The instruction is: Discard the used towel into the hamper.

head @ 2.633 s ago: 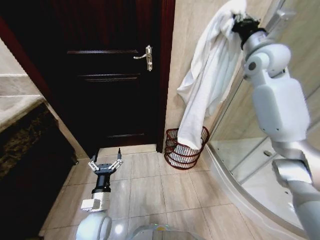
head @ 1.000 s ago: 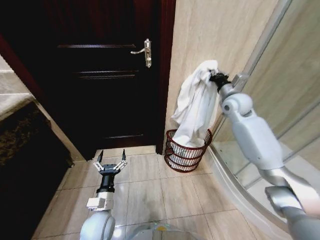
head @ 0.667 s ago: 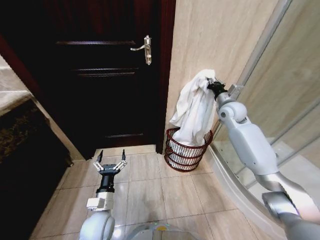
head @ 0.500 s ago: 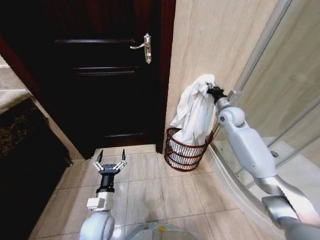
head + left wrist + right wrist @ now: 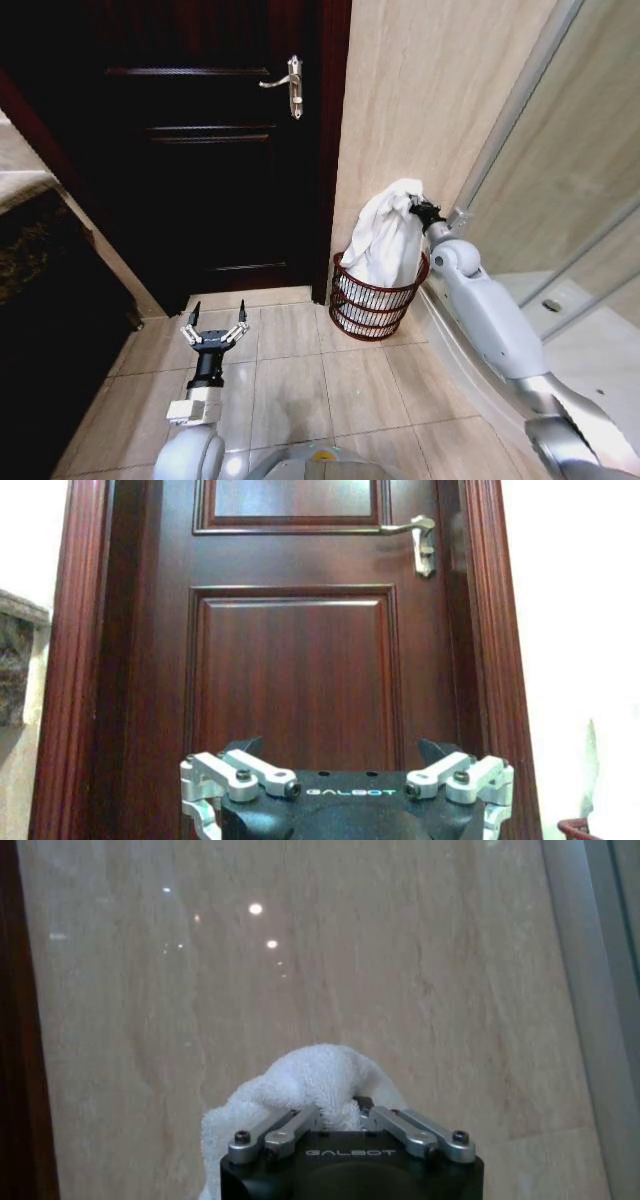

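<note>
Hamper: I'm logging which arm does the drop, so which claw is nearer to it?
Right. The right claw is just above the hamper, clamped on the towel. The left claw hangs open over the floor tiles, well off toward the door.

The word "GALBOT" stands in pale letters on the black body of the left gripper [image 5: 345, 780] and likewise on the right gripper [image 5: 337, 1114].

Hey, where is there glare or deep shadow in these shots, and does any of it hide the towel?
Right wrist view: bright light spots glare on the tile wall above the towel, which stays clear in the right pincer. Head view: the door sinks into shadow. Left wrist view: wall beside the door is washed out.
</note>
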